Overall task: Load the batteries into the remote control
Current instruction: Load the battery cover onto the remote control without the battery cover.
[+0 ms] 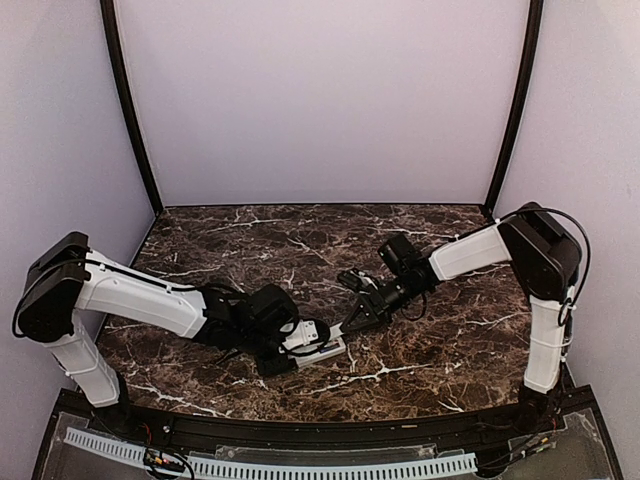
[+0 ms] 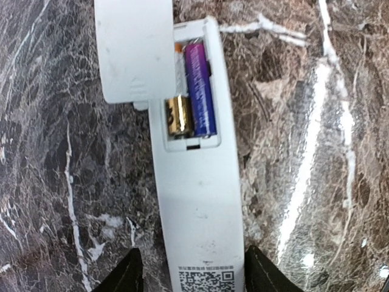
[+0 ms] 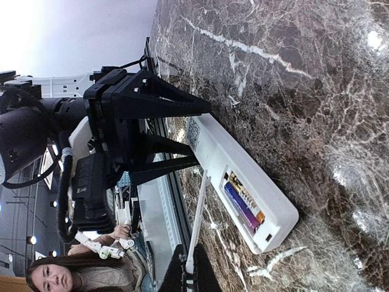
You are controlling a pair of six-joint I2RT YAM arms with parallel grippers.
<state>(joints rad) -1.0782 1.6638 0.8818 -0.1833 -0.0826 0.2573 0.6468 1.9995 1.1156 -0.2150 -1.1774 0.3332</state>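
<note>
A white remote control (image 2: pixel 197 201) is lying back-up on a dark marble table (image 2: pixel 55 152), near the front edge between the two arms. Its recess is standing open, and the batteries (image 2: pixel 200 91) are sitting inside it side by side. A purple one is showing full length. The second is showing full length too, gold and black with an orange end.

The left gripper (image 2: pixel 196 274) is straddling the remote's plain end with its jaws apart, one finger on each side. One finger is sitting just beside the casing and the other is standing off with a gap, so the remote is not being clamped. The right gripper (image 3: pixel 188 277) is pinching the thin white cover by its edge, jaws together on it. It is holding the cover tilted over the recess, overlapping one corner.

As for what could go wrong: with the left jaws loose, the remote is free to slide or swivel once the cover is pressing against it, and the cover would then be missing its seat. The cover is being held by a narrow edge, so an angled push could be twisting it out of the fingers or jamming it crooked. If the second battery is sitting proud, the cover could be catching on it.

The remote's button face, the underside of the cover and any polarity marks are all hidden. In the overhead view both grippers are crowding the remote, and the cover is possibly touching its rim, though that is hard to make out.
</note>
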